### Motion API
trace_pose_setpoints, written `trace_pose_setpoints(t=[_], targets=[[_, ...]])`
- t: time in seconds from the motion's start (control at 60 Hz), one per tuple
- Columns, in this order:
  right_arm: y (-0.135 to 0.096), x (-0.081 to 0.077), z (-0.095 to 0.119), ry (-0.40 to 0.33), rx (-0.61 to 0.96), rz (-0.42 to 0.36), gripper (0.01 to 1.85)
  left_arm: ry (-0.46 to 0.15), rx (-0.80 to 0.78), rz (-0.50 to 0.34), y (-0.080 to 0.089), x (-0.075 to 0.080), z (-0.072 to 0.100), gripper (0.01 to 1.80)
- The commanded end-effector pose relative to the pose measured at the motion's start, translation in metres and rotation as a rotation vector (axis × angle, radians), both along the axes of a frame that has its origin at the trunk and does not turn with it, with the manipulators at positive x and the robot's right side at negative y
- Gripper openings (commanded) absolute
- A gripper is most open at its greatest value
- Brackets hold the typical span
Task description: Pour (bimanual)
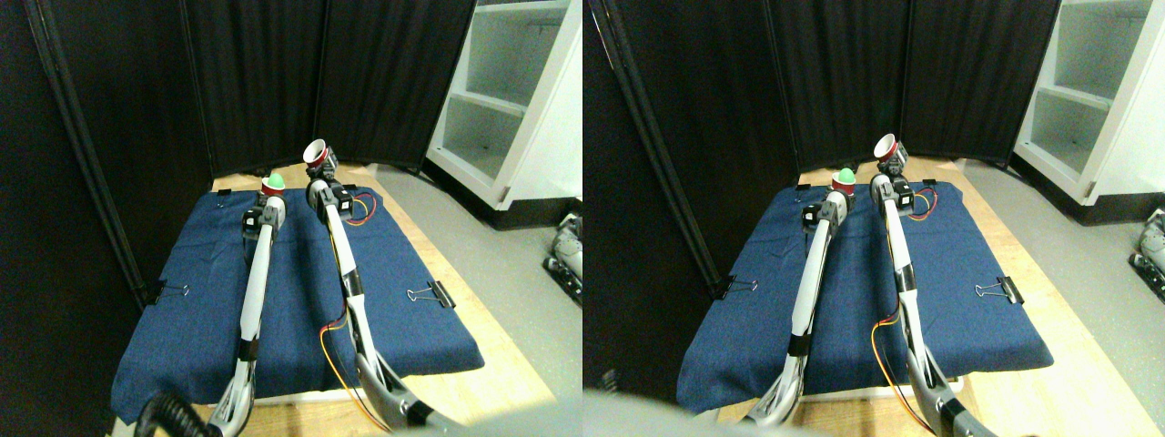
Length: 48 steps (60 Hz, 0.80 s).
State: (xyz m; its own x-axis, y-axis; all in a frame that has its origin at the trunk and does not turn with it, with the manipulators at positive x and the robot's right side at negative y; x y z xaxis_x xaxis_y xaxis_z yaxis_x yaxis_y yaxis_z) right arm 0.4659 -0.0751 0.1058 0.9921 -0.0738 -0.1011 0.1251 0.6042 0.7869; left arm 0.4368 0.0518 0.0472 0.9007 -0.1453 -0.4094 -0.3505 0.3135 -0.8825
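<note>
Two slim pale-grey manipulators [258,273], dark joints, black hands, red and yellow wires [329,341] along the right one

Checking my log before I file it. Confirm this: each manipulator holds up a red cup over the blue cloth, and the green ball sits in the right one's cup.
One slip: the green ball sits in the red cup on the left gripper, not in the tilted cup on the right gripper. The stereo pair view shows it. Both are over the blue cloth.

Black curtain panels [255,73] at back, white shelf unit [510,100] right, grey floor [519,264]
</note>
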Motion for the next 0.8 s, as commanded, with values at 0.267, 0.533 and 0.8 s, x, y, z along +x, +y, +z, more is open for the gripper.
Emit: trace_pose_setpoints(t=[0.267,0.533,0.8], targets=[[-0.014,-0.010,-0.005,-0.030,0.140,-0.072,0.33,-0.100,0.012,0.016,0.020,0.008,0.001,0.33],[-0.020,-0.015,-0.017,-0.019,0.230,-0.118,0.33,-0.119,0.022,0.056,0.033,0.009,-0.007,0.33],[-0.024,-0.021,-0.028,-0.009,0.326,-0.140,0.33,-0.114,0.003,0.080,0.038,0.009,-0.016,0.33]])
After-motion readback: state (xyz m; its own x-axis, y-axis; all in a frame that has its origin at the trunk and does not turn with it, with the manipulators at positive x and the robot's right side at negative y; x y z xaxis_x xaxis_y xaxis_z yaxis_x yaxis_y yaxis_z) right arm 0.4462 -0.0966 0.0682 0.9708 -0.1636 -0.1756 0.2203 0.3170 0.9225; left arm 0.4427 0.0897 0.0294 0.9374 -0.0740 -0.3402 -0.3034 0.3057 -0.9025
